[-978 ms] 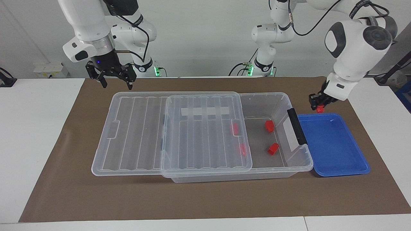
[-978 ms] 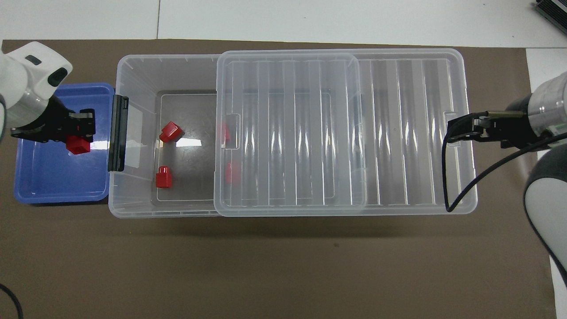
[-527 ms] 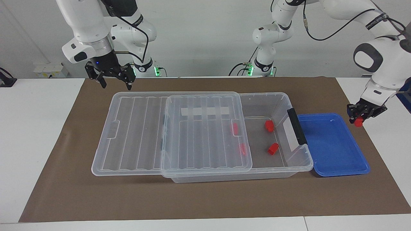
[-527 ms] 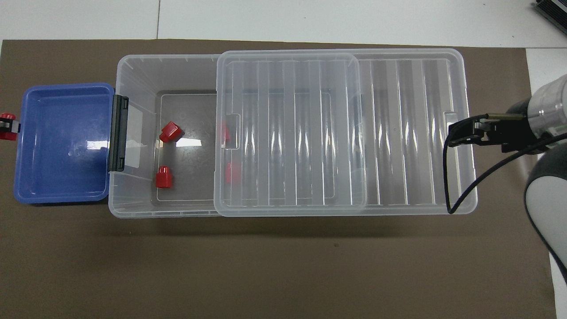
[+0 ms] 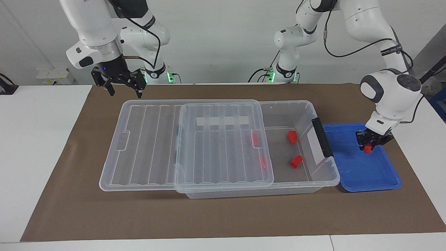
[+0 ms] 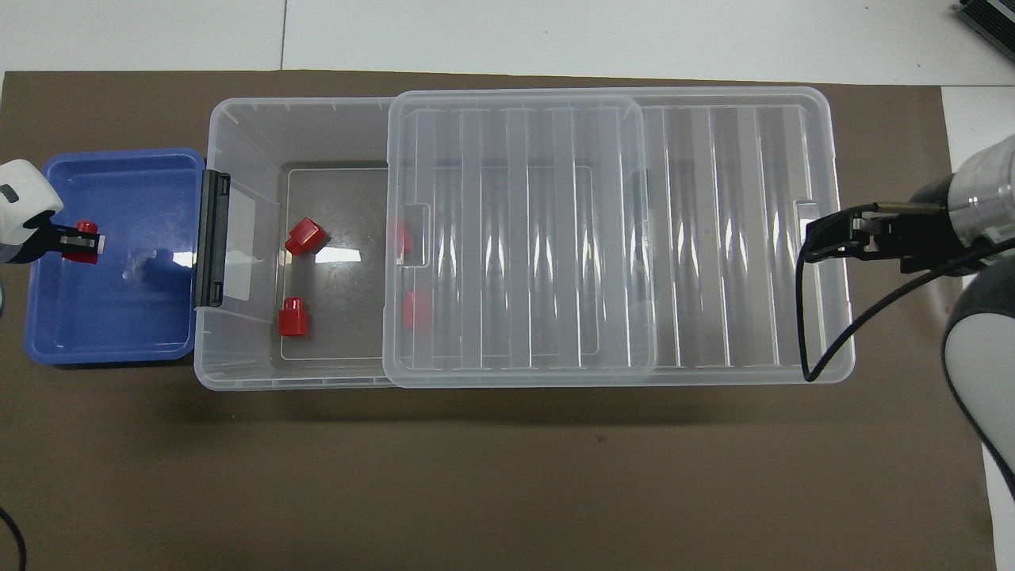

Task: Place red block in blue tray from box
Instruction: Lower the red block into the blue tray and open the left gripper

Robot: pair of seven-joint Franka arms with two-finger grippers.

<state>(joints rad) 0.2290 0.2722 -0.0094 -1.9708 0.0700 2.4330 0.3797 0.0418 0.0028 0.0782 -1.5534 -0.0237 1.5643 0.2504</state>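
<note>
My left gripper (image 5: pixel 368 143) is shut on a red block (image 5: pixel 367 149) and holds it a little above the blue tray (image 5: pixel 369 174), near the tray's rim away from the box. In the overhead view the gripper (image 6: pixel 74 240) and block (image 6: pixel 81 255) are over the tray (image 6: pixel 119 317). The clear box (image 5: pixel 299 106) has its ribbed lid (image 5: pixel 223 139) slid toward the right arm's end. Two red blocks (image 5: pixel 292 137) (image 5: pixel 296 161) lie in the open part, and two more (image 5: pixel 254 139) (image 5: pixel 263 162) under the lid. My right gripper (image 5: pixel 123 89) waits open above the box's other end.
The box's black handle (image 5: pixel 322 137) faces the tray and almost touches it. A brown mat (image 5: pixel 223 216) covers the table under everything. The white table (image 5: pixel 35 139) shows past the mat at the right arm's end.
My left gripper swung with the red block out past the tray's outer end, then came back over the tray and is coming down towards it. The right gripper barely moved.
</note>
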